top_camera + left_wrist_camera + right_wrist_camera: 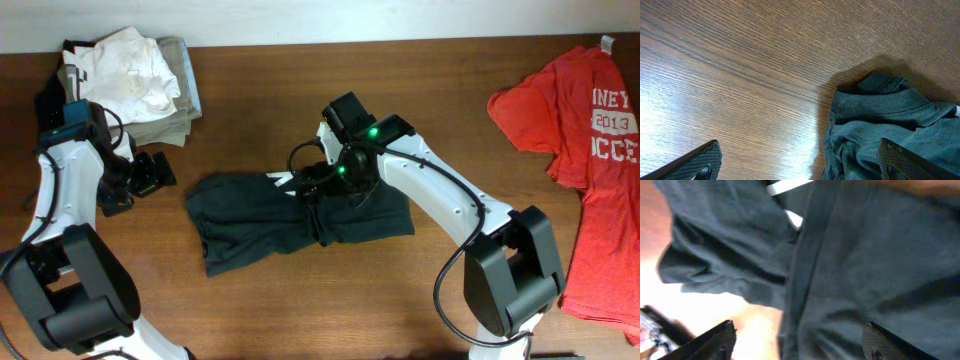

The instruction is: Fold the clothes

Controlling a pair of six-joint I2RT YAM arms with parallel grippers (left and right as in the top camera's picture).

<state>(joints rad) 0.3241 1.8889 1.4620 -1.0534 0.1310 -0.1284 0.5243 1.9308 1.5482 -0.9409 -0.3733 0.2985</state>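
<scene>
Brown wood-grain table (pixel 300 90) fills the overhead view and carries three groups of textiles. A black T-shirt (pixel 250 215) lies near the middle of the worktop, gathered into a wide, creased band running left to right, with part of a white print showing at its far edge. The right gripper (pixel 797 335) is positioned directly over the middle of this shirt; in the right wrist view its two fingers stand wide apart with a raised seam of dark fabric running between them, and nothing is clamped. The left gripper (pixel 799 150) sits over bare wood just beside the shirt's left end, jaws spread wide and holding nothing; a rumpled corner of the shirt lies between its finger tips in the left wrist view. A red T-shirt (pixel 590 150) with white lettering lies spread along the right edge. A stack of white and khaki folded garments (pixel 135 75) occupies the far left corner.
</scene>
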